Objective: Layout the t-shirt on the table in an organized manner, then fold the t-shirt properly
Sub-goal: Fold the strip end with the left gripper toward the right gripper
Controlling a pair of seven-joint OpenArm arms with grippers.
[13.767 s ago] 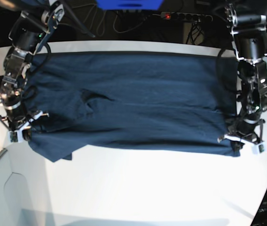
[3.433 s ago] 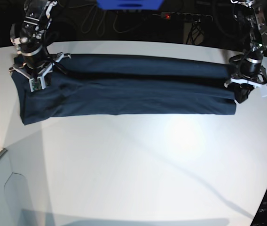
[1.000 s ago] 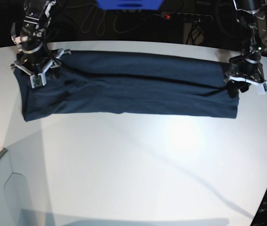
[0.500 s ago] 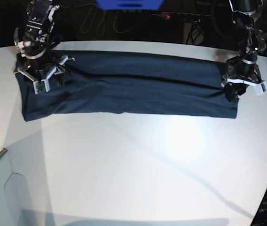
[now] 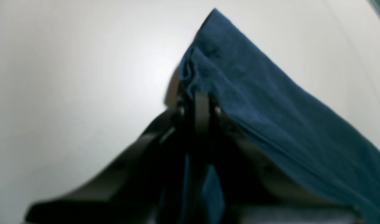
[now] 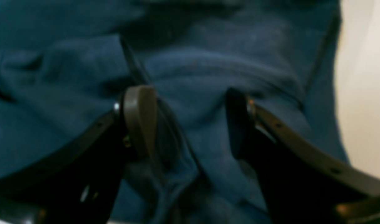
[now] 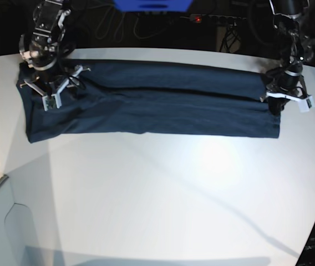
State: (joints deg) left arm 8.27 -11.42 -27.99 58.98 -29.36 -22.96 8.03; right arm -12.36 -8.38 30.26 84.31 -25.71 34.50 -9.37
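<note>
Long-folded t-shirt (image 7: 146, 108) flat on table (image 7: 157, 199); left gripper (image 5: 201, 109) pinched on the middle of its short end, right gripper (image 6: 190, 124) spread wide over cloth. Risk: one-sided pull skewing fold.

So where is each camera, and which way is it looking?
Base: sits high above, looks down at the table and the folded t-shirt; both arms show.
Left wrist: sits on the left arm, looks along the left gripper, shut on the shirt's edge.
Right wrist: sits on the right arm, looks along the right gripper, open over the cloth.
All three share the t-shirt.
</note>
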